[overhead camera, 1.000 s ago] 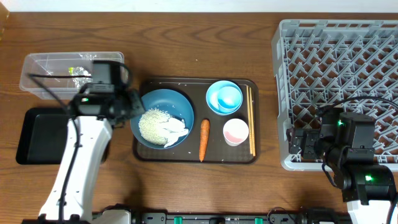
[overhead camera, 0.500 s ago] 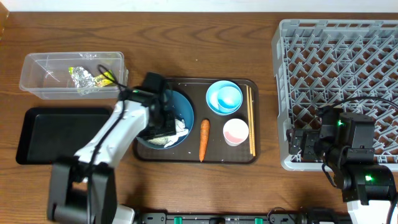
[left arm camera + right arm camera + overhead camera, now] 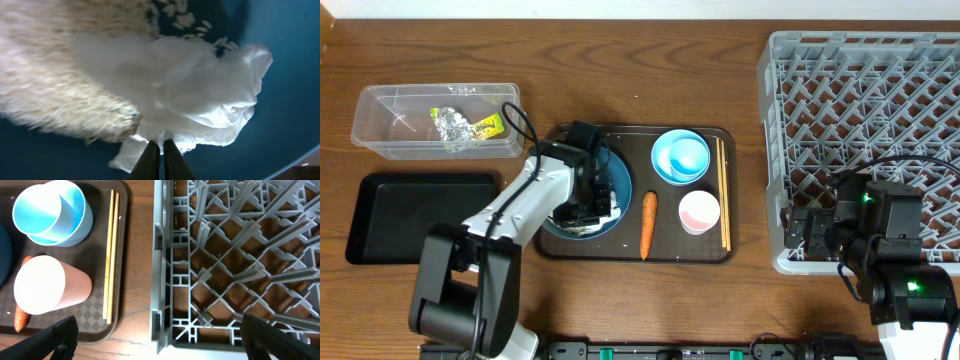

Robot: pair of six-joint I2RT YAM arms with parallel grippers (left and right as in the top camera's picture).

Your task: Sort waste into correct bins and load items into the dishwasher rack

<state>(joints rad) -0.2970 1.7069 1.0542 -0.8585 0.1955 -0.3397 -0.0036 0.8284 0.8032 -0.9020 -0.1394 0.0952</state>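
Pinching white wrapper (image 3: 200,95) — left fingers (image 3: 148,164)

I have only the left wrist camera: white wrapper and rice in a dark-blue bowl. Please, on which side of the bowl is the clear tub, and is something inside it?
Observer: The clear tub stands left of the bowl, farther back; crumpled foil and a yellow scrap lie in it.
Operator: And the black tray?
Observer: The black tray lies just nearer than the tub; nothing shows on its visible part.
Operator: Could the right arm block me lifting the white wrapper?
Observer: No. The right gripper is open at the near left corner of the rack, well away from the bowl.
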